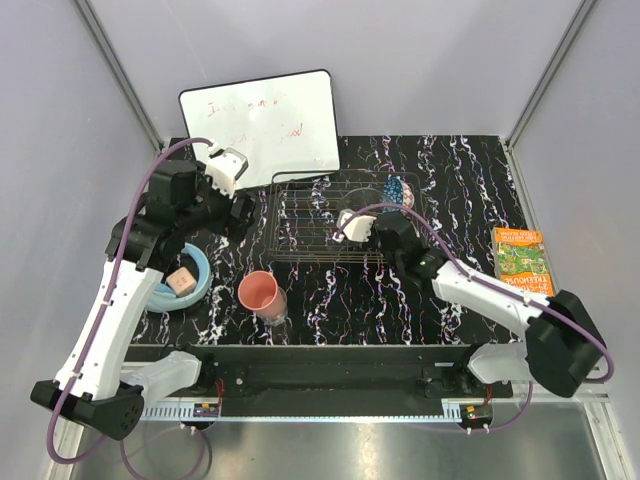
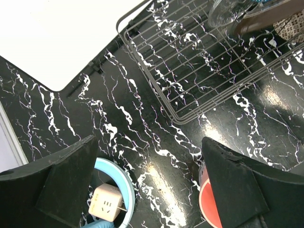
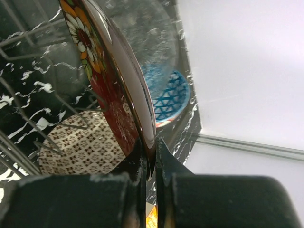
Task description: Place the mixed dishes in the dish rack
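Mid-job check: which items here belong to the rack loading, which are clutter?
Job: dish rack, pink cup, red floral plate in right tool, blue patterned bowl, cream patterned bowl.
Lying about: whiteboard, light-blue bowl with white cube, book.

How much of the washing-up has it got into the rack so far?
Over halfway, it seems. Done: the blue patterned bowl, the cream patterned bowl and what looks like a clear glass bowl sit in the dish rack. In hand: the right gripper pinches the red floral plate on edge there. Left: the pink cup stands on the table; the left gripper is open and empty.
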`<state>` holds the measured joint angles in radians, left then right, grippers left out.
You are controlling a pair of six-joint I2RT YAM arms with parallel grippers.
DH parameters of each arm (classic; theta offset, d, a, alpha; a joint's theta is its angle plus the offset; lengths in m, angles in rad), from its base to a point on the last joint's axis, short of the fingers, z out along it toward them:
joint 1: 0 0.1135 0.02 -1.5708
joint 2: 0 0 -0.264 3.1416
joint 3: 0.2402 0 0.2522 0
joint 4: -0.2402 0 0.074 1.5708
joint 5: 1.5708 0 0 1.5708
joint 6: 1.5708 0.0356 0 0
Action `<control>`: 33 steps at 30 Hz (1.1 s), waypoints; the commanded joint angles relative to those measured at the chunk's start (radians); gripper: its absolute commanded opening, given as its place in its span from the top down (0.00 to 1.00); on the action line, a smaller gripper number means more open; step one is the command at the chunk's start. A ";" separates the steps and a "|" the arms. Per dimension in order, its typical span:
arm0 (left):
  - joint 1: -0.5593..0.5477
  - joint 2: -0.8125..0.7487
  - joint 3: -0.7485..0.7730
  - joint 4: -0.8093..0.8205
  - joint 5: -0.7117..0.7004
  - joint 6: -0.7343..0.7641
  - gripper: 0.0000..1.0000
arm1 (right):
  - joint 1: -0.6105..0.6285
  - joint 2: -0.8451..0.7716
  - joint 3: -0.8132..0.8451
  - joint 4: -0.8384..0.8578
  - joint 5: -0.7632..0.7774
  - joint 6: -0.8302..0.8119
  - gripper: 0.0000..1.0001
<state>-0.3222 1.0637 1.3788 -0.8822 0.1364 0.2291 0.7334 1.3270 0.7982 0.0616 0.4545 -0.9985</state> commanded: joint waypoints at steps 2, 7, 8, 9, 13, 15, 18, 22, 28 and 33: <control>0.005 -0.013 0.000 0.051 0.028 -0.010 0.05 | 0.052 -0.167 0.082 0.052 0.059 0.001 1.00; 0.005 -0.004 0.000 0.054 0.035 -0.016 0.06 | 0.162 -0.241 0.078 -0.048 0.127 0.010 1.00; 0.005 -0.004 0.000 0.052 0.035 -0.017 0.06 | 0.175 -0.248 0.078 -0.054 0.133 0.023 1.00; 0.005 -0.004 0.000 0.055 0.034 -0.017 0.06 | 0.184 -0.255 0.075 -0.121 0.136 0.035 1.00; 0.005 -0.008 0.002 0.054 0.037 -0.016 0.06 | 0.196 -0.272 0.041 -0.154 0.138 0.072 1.00; 0.005 -0.010 0.000 0.054 0.034 -0.017 0.06 | 0.196 -0.265 0.021 -0.154 0.144 0.070 1.00; 0.005 -0.014 -0.001 0.054 0.034 -0.013 0.06 | 0.192 -0.244 -0.001 -0.128 0.158 0.052 1.00; 0.005 -0.022 -0.001 0.054 0.031 -0.008 0.06 | 0.172 -0.215 -0.010 -0.095 0.141 0.043 1.00; 0.005 -0.033 0.002 0.055 0.026 -0.004 0.06 | 0.115 -0.175 -0.021 -0.089 0.095 0.049 1.00; 0.005 -0.031 0.006 0.055 0.023 -0.002 0.06 | 0.075 -0.147 -0.030 -0.089 0.046 0.070 1.00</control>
<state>-0.3222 1.0523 1.3781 -0.8730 0.1509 0.2276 0.8455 1.1679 0.7635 -0.1169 0.5114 -0.9443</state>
